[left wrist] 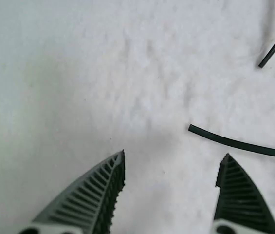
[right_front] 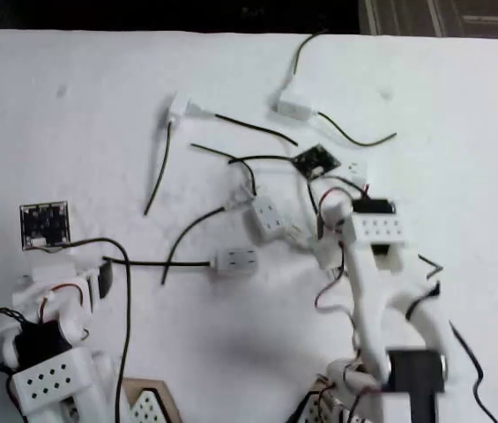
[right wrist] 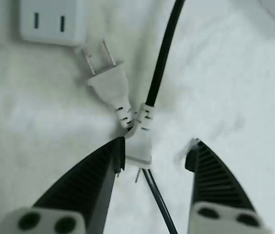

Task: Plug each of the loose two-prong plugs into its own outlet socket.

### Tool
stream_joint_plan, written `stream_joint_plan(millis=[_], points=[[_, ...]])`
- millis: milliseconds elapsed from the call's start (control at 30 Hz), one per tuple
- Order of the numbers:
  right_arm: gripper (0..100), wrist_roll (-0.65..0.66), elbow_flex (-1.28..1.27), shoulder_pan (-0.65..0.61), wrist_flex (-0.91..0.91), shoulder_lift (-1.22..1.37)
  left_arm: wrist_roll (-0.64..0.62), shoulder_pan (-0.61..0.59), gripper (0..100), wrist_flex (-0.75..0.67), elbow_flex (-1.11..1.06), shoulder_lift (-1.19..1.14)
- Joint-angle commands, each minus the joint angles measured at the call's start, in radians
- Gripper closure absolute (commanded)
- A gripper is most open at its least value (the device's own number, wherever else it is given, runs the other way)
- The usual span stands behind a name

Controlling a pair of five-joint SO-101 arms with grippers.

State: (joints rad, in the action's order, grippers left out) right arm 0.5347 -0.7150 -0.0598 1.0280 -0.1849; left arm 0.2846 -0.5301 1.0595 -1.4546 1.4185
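The right gripper (right wrist: 156, 144) is held wide open low over the white table (right wrist: 244, 87), and nothing is clamped in it. A white two-prong plug (right wrist: 139, 146) is seen lying between its fingers, just beside one fingertip (right wrist: 118, 146) and apart from the other, with its prongs turned toward the wrist. A black cord (right wrist: 164, 53) is joined to the far end of this plug. At that same end it is met by the tail of a second plug (right wrist: 105, 83), whose prongs are pointed at a white outlet socket (right wrist: 52, 22) and lie just short of it, not inserted.

The left gripper (left wrist: 174, 156) is likewise spread wide and empty. It is held over the bare table cover, and a dark cord (left wrist: 239, 144) lies near one of its fingertips.

In the high view, two further sockets (right_front: 238, 260) (right_front: 266, 216) are seen near the table's middle, and a small circuit board (right_front: 44, 225) lies near the arm at the lower left.
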Motion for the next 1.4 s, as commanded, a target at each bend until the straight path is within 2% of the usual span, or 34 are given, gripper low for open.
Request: stream_joint_plan(millis=[0,100,433,700,1033,1167,1367], points=[[80.5,-0.008,0.1,0.03,0.021,0.104,0.003,-0.008,70,-0.018,0.005,0.012],[80.5,-0.011,0.132,0.024,0.073,0.145,0.003,-0.008,70,-0.018,0.005,0.012],[80.9,-0.014,0.149,-0.079,0.077,0.274,0.003,-0.008,70,-0.018,0.005,0.012],[98.5,-0.014,0.227,-0.088,0.09,0.315,0.003,-0.008,70,-0.018,0.005,0.012],[98.1,-0.012,0.298,-0.096,0.332,0.188,0.003,-0.008,70,-0.018,0.005,0.012],[98.1,-0.006,0.284,-0.104,0.34,0.15,0.003,-0.008,70,-0.018,0.005,0.012],[98.1,-0.012,0.213,-0.223,0.32,0.182,0.003,-0.008,70,-0.018,0.005,0.012]])
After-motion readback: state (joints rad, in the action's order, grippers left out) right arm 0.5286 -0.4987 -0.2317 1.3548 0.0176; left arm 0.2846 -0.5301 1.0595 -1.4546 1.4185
